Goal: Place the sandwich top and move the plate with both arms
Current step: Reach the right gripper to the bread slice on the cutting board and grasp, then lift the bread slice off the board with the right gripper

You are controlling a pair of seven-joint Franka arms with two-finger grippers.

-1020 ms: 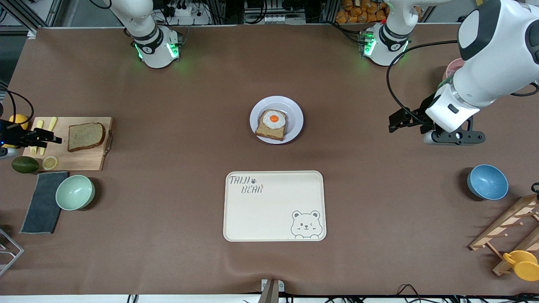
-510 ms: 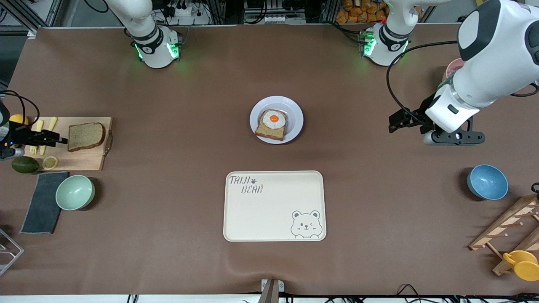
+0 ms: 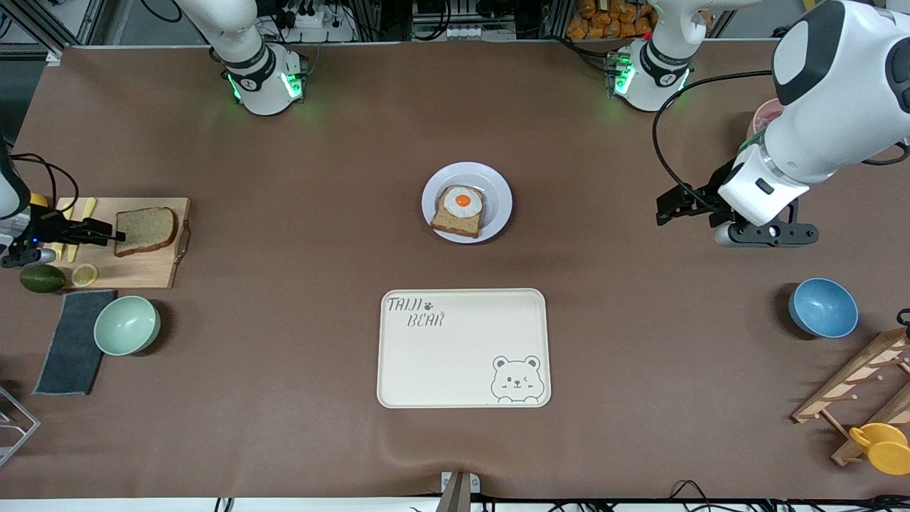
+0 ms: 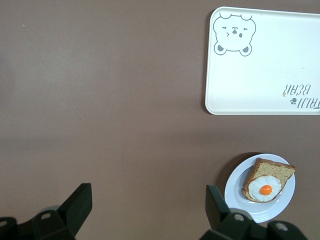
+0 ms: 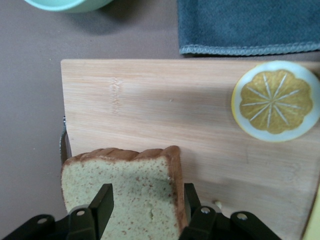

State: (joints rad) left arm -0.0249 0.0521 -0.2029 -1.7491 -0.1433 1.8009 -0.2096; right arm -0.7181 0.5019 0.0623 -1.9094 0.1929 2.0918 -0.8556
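Currently parted around the plain brown wholemeal bread slice point(image 5: 122, 192), right gripper point(image 3: 106, 233) fingers straddling its edge on the wooden cutting board point(image 3: 153, 267), at 9 o'clock from the small round lavender-white plate point(image 3: 498, 186), apparently ready to close. Waiting at 3 o'clock, left gripper point(image 4: 145, 210), spread wide, holding nothing.

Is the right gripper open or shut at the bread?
Open. The right gripper has one finger on each side of the sandwich top, which lies flat on the cutting board.
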